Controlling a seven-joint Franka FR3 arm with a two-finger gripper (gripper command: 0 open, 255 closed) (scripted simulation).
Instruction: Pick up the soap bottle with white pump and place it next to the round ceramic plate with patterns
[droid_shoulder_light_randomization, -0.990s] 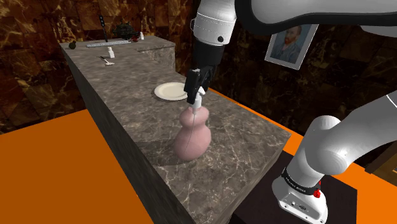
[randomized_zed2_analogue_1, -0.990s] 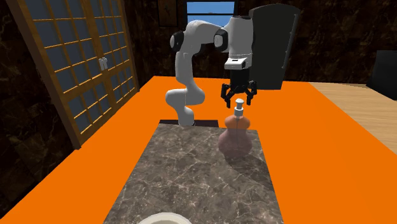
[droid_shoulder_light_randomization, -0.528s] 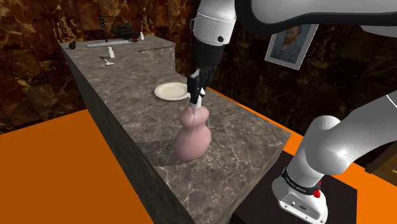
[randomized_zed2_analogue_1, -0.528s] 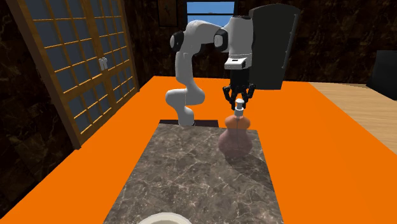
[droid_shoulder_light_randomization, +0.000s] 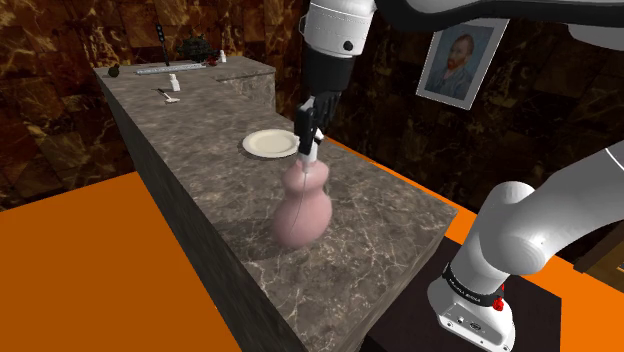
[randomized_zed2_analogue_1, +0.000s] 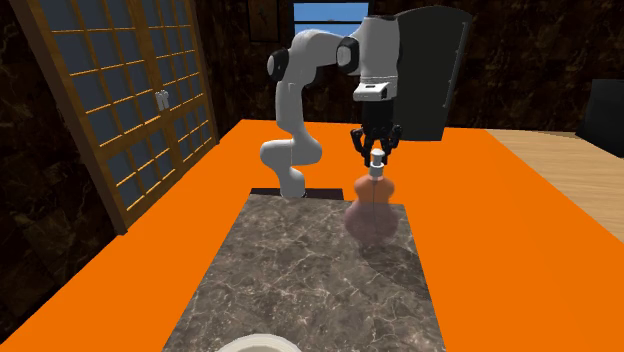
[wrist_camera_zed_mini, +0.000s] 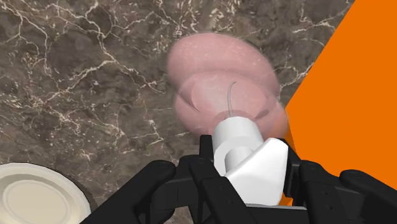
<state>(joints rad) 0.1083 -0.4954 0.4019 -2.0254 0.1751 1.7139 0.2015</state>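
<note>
A pink, gourd-shaped soap bottle (droid_shoulder_light_randomization: 303, 212) with a white pump is held just above the near end of the marble counter (droid_shoulder_light_randomization: 390, 215). My black gripper (droid_shoulder_light_randomization: 311, 148) comes down from above and is shut on the pump head. In the second exterior view the gripper (randomized_zed2_analogue_1: 377, 153) clasps the pump above the bottle (randomized_zed2_analogue_1: 370, 210). The wrist view has the white pump (wrist_camera_zed_mini: 237, 141) clamped between the fingers of the gripper (wrist_camera_zed_mini: 245, 167), with the pink body (wrist_camera_zed_mini: 216, 79) below. The round cream plate (droid_shoulder_light_randomization: 268, 144) lies on the counter beyond the bottle, a short gap away; the plate (wrist_camera_zed_mini: 35, 198) also shows beside the fingers.
At the counter's far end are a small white bottle (droid_shoulder_light_randomization: 176, 82), a utensil (droid_shoulder_light_randomization: 168, 95) and a dark object (droid_shoulder_light_randomization: 195, 46). A portrait (droid_shoulder_light_randomization: 460, 60) hangs on the wall. The counter's edge over the orange floor (wrist_camera_zed_mini: 356, 83) runs close beside the bottle.
The fingers, open around the pump a second ago, have shut on it. Since then the hand has risen a little and the bottle has come up slightly with it.
</note>
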